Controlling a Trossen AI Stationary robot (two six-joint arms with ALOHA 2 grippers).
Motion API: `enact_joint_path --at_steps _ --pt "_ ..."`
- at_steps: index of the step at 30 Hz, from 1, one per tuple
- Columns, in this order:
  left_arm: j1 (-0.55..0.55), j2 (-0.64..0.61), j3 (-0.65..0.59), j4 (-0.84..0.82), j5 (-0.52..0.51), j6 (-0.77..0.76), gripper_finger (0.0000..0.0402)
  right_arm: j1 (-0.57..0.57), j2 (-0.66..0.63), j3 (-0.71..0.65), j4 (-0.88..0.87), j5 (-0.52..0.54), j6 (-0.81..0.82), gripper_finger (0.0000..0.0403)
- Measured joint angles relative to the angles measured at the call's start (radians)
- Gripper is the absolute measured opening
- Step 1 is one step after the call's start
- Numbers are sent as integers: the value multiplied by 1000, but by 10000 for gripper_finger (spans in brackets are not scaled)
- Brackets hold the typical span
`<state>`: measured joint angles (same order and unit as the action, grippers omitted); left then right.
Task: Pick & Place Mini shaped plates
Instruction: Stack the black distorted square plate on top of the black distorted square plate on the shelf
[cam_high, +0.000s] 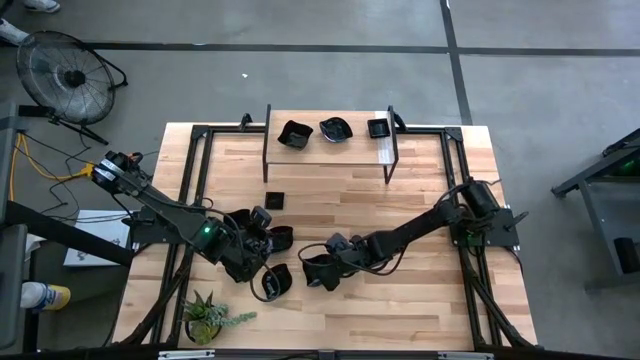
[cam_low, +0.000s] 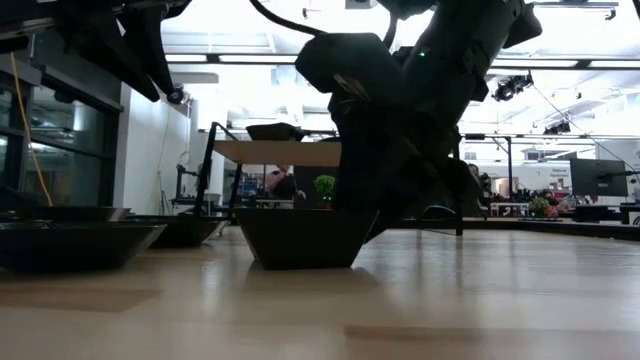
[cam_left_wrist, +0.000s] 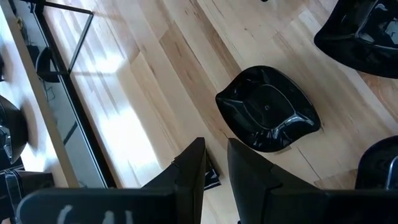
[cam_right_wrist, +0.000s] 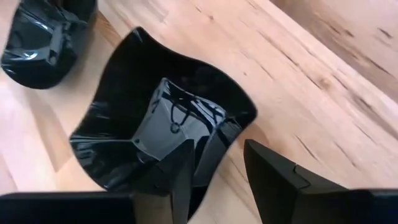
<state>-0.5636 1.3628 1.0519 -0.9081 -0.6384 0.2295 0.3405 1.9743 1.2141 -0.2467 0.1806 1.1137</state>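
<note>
Black wavy-edged dish (cam_right_wrist: 155, 118) sat near the middle of the table; right gripper (cam_right_wrist: 217, 168) straddled its rim, fingers parted; closing seemed next; left gripper (cam_left_wrist: 214, 171) hovered nearby, narrowly open.

We saw a pale wooden desk (cam_high: 420, 290) carrying a raised shelf (cam_high: 330, 150) with three black plates (cam_high: 332, 130), well beyond both claws. A small square plate (cam_high: 274, 201) lay beyond the left claw (cam_high: 262, 262), and a potted plant (cam_high: 207, 316) sat near it.

Three black plates (cam_high: 333, 130) sit on a raised shelf (cam_high: 330, 150) at the counter's (cam_high: 420, 290) far edge. Near the front, the left claw (cam_high: 262, 238) and right claw (cam_high: 322, 270) hover among more dishes, beside a potted plant (cam_high: 208, 316).
</note>
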Motion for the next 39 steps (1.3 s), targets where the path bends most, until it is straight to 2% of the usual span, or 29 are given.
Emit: enact_joint_path --at_steps 10,27,30,39 --pt "0 0 0 0 1 0 65 -14 -2 0 -5 -46 -22 123" --pt "0 0 0 13 2 -2 65 -29 -3 0 -6 -83 -100 8" --pt "0 0 0 26 2 -2 65 -33 -4 0 -4 -83 -118 4" --pt "0 0 0 26 2 -2 65 -33 -54 0 -9 18 -181 4"
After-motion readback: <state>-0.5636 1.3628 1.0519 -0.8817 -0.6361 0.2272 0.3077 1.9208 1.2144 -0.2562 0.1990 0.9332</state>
